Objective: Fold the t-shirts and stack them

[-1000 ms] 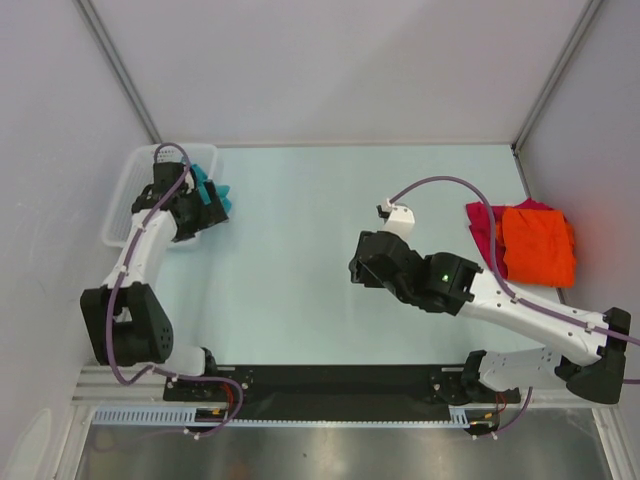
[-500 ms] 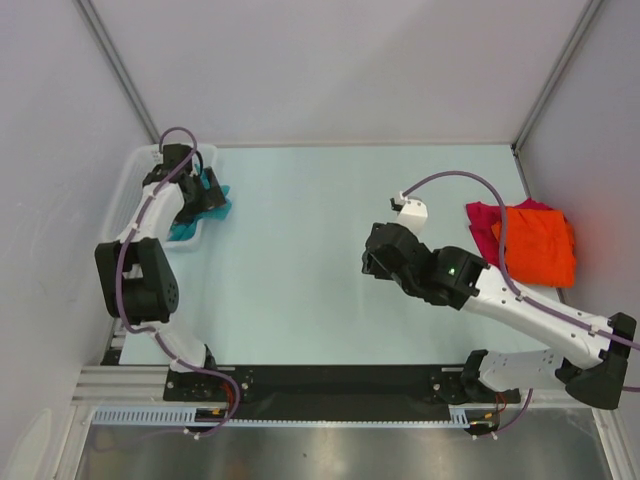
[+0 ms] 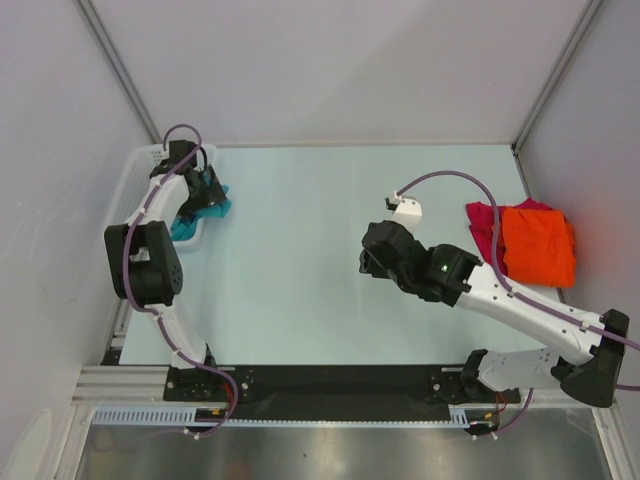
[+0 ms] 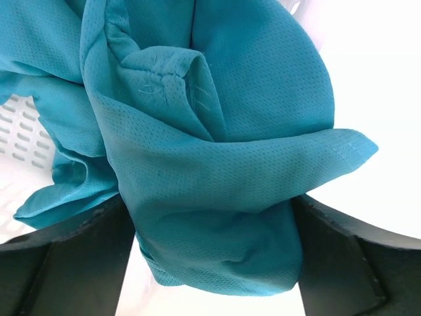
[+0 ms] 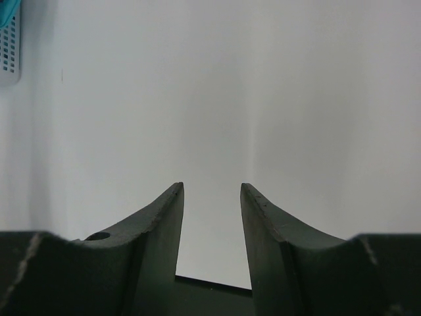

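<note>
T-shirts are found in two places on the bench [image 3: 300,250]. At the left edge, the teal-blue t-shirt [image 4: 210,151] is bunched in the white mesh basket [image 3: 125,200], and part of it is draped over the basket's right rim toward the bench. The left gripper [image 4: 210,217] is reached into this cloth with its jaws set wide apart. A rumpled fold of the shirt is seen between the two dark fingers [image 4: 72,257] and touching both, though no squeezing of the fabric can be made out. A hemmed edge is spread out to the right, above the right-hand finger. At the right edge of the bench, the bright orange t-shirt [image 3: 538,245] is laid flat on top of the magenta-red t-shirt [image 3: 482,225], which is exposed along the left and far sides. The right gripper [image 5: 212,191] is held over bare bench near the middle, well apart from every shirt, with its jaws parted and nothing between them
</note>
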You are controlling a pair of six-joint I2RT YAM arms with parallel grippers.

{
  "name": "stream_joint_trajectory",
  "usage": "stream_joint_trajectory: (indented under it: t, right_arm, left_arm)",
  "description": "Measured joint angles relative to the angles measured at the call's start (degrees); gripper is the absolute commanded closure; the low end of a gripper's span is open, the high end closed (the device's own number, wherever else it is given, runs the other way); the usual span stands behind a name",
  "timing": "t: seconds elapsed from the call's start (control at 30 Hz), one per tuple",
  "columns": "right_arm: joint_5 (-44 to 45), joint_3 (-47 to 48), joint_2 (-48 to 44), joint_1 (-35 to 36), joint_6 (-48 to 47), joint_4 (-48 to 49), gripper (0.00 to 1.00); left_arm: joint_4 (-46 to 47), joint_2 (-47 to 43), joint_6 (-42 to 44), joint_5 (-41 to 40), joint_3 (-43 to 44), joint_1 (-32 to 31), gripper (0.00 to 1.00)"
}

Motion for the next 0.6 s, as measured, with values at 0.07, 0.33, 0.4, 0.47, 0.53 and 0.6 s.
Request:
stream_joint_trajectory:
  t: [0.07, 0.33, 0.4, 0.47, 0.53, 0.6]
  right_arm:
    - [-0.07, -0.02, 0.0, -0.02, 0.0, 0.04, 0.55]
    - [-0.74, -0.17, 0.0, -0.04, 0.02, 0.48, 0.55]
    - [-0.83, -0.22, 0.0, -0.04, 0.02, 0.66, 0.55]
    - [-0.87, -0.42, 0.0, -0.04, 0.02, 0.94, 0.55]
    - [-0.9, -0.61, 0.0, -0.04, 0.02, 1.07, 0.55]
    - [-0.9, -0.72, 0.0, -0.04, 0.02, 1.14, 0.55]
  left_arm:
    - [0.09, 0.0, -0.15, -0.02, 0.0, 0.0, 0.19]
    - [0.07, -0.11, -0.39, -0.26, 0.0, 0.0, 0.2]
    - [0.04, -0.35, -0.39, -0.39, 0.0, 0.0, 0.2]
    - [0.02, -0.96, -0.42, -0.61, 0.0, 0.0, 0.2]
    - [0.0, -2.01, -0.44, -1.03, 0.0, 0.0, 0.2]
    - [0.07, -3.48, -0.44, -1.51, 0.0, 0.0, 0.2]
